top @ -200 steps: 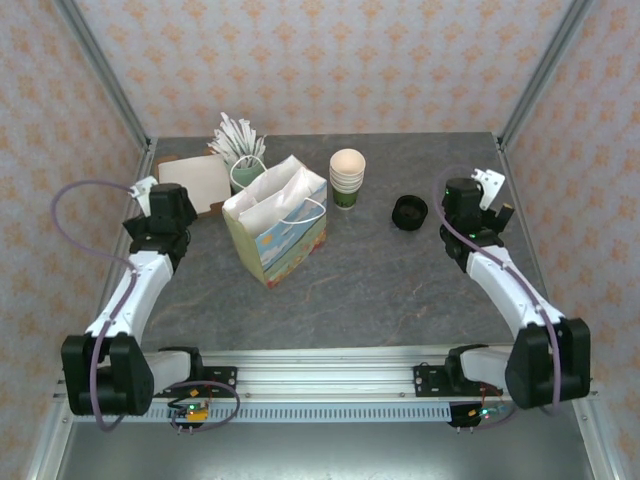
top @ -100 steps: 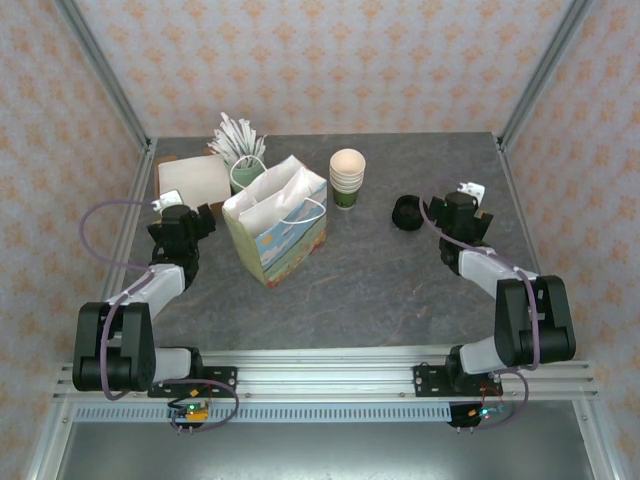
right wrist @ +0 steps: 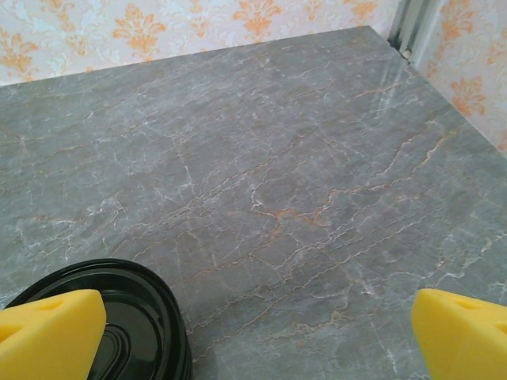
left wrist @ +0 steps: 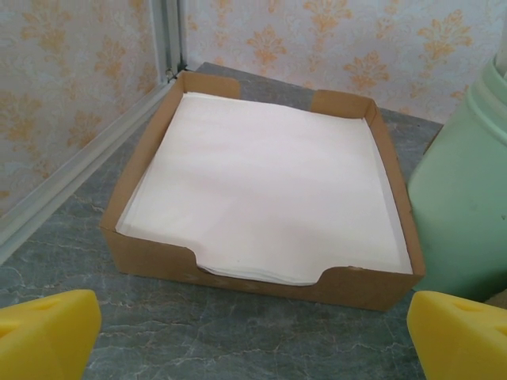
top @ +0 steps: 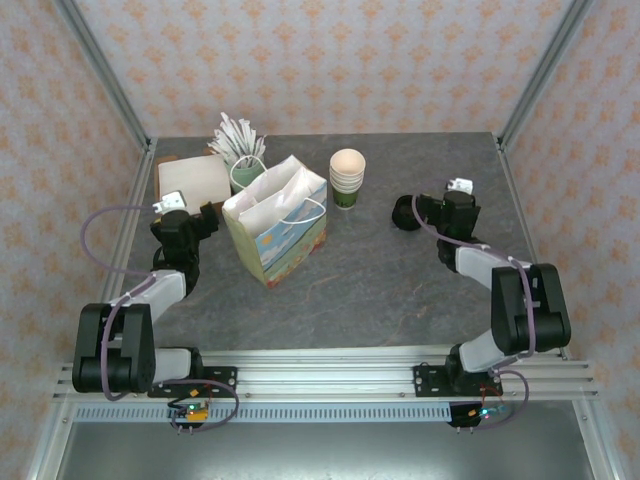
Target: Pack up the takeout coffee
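Tabletop (top: 390, 290) (grey veined stone) lies between walls (top: 350, 60) papered with orange motifs.

We see a grey marbled table (right wrist: 317, 158) under soft, even light. Ahead of the left gripper (left wrist: 253, 348) and to its left stand walls (left wrist: 71, 71) in cream paper with orange ornaments, joined by an aluminium post (left wrist: 168, 36). The same pattern rises ahead of the right gripper (right wrist: 253, 340).
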Robot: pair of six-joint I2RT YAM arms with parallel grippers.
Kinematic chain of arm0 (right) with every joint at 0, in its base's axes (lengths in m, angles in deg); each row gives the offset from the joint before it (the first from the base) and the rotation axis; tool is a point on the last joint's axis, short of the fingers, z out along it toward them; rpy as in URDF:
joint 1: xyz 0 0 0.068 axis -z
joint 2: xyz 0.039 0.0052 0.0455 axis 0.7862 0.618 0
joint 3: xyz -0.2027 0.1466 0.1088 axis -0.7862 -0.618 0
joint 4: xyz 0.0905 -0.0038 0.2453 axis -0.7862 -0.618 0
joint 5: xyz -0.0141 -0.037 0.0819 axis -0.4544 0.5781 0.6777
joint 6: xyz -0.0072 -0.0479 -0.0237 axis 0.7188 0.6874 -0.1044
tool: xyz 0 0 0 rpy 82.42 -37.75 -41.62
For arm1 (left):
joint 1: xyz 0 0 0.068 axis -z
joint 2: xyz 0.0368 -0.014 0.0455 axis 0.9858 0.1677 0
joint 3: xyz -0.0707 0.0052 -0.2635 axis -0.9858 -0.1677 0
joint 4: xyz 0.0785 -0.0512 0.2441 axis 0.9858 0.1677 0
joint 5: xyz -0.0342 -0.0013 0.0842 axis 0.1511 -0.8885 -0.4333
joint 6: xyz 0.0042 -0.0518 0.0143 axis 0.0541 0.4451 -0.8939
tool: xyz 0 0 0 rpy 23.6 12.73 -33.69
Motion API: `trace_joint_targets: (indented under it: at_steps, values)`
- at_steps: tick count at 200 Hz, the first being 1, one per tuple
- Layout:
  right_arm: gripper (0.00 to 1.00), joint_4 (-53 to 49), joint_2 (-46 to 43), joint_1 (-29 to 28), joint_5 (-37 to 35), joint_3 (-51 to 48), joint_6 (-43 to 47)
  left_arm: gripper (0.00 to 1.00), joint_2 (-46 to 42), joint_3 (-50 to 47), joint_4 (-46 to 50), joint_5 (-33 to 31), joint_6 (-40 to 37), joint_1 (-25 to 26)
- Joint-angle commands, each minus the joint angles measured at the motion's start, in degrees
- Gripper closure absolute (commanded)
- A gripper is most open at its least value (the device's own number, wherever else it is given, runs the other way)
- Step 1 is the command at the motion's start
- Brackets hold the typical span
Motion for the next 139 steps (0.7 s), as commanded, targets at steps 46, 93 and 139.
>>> trace_joint_targets:
  at_steps: [46,93,139]
  values:
    - [0.01,-11.8,-1.4,0.2,-1.7,4.7,1.4,0.0,0.2,1.2,-1.4,-5.3,-1.6,2.4]
    - [0.01,-4.9,-1.4,0.2,-0.4,-1.7,1.2,0.0,-1.4,0.6,1.5,-7.0,-3.4,4.1]
    - [0.01,3.3,0.0,0.3,0.5,-6.4,1.6,0.0,-0.1,-1.5,-0.7,-5.6,-3.9,4.3]
